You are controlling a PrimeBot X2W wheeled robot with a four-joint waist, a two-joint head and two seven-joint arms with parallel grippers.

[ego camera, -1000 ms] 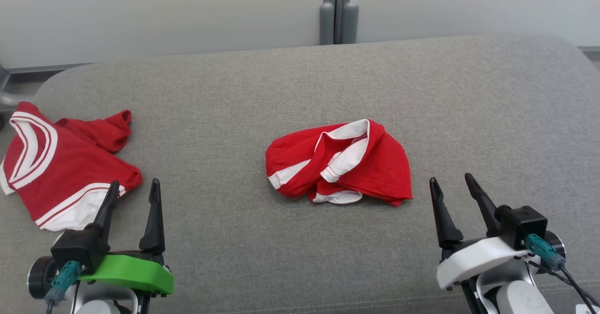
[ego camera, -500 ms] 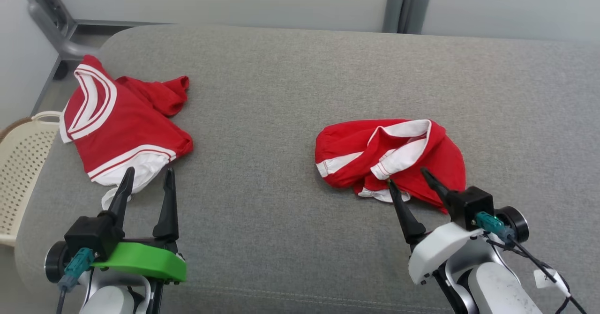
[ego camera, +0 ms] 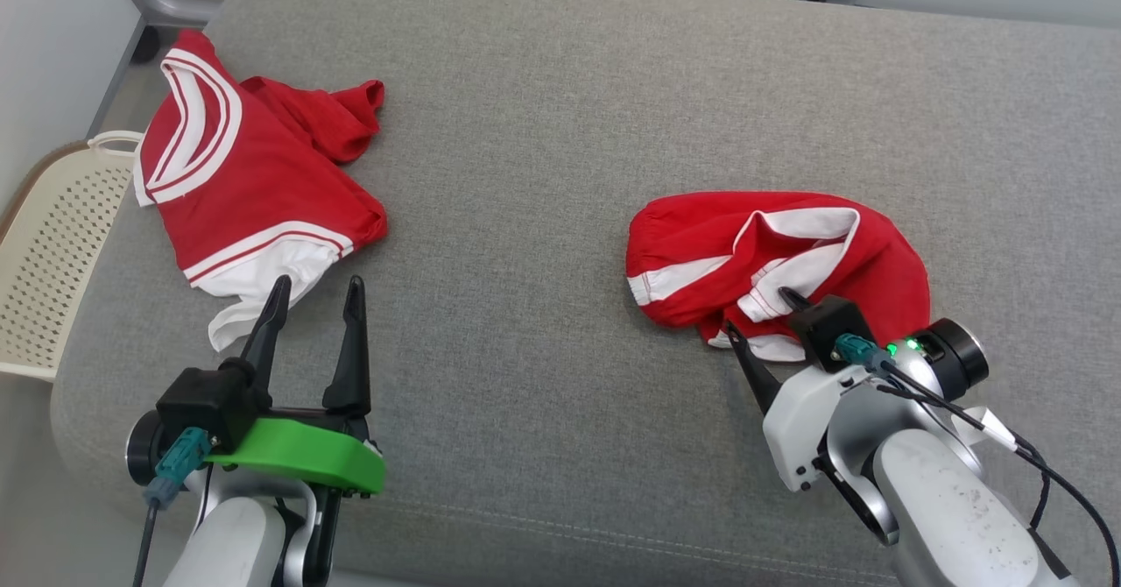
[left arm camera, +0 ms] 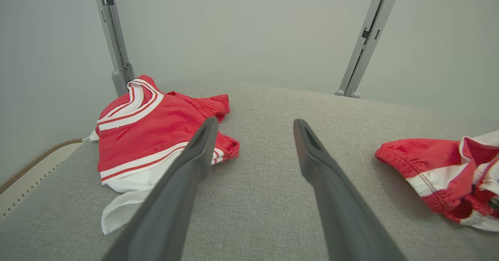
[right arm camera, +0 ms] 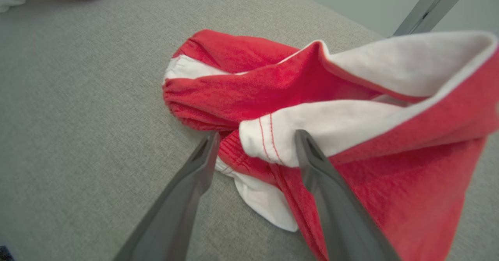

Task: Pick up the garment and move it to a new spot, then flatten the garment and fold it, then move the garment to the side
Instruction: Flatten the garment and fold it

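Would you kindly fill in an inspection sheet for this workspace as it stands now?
Surface: grey fabric cushion, seam along its near edge.
Job's things: crumpled garment, red and white, right of centre, not yet flattened.
Clutter: second garment, same colours, at the left end.
Grippers: right gripper open, straddling the crumpled garment's near white hem; left gripper open, holding nothing.
Cables: right wrist cable trails loosely beside the forearm; left wrist cable hangs down.
Surroundings: cream basket beside the left end; metal posts; pale wall.
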